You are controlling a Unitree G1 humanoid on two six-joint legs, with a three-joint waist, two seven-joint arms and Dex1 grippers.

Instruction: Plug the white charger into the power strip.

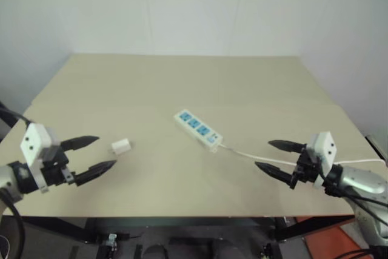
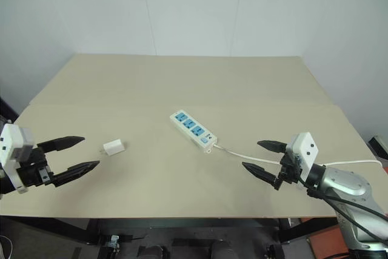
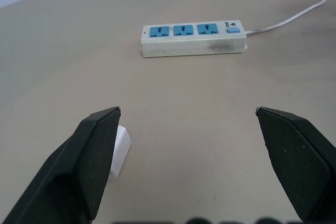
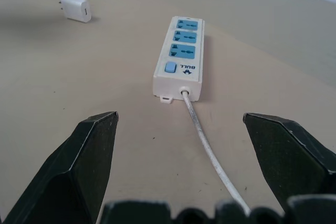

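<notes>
White charger (image 1: 120, 146) lay flat on the table (image 1: 182, 83), loose, toward the robot's left side, not plugged in; prongs visible in the right wrist view, pointing away from the strip. Power strip (image 1: 197, 129) sat near mid-table, angled diagonally, three blue socket faces up and all empty; switch at the end nearer the right arm; thin white cord (image 1: 260, 157) ran from that end off toward the table's right edge. Charger and strip were well apart, with bare tabletop between them.

Left gripper (image 1: 97, 153) hovered just short of the charger, jaws spread wide, nothing between them; in its wrist view the charger peeked out beside one finger (image 3: 86, 161), contact not discernible. Right gripper (image 1: 274, 156) hovered over the cord on the strip's switch side, jaws also wide apart, holding nothing; cord passed under and between its fingers (image 4: 89, 161) without touching them.
</notes>
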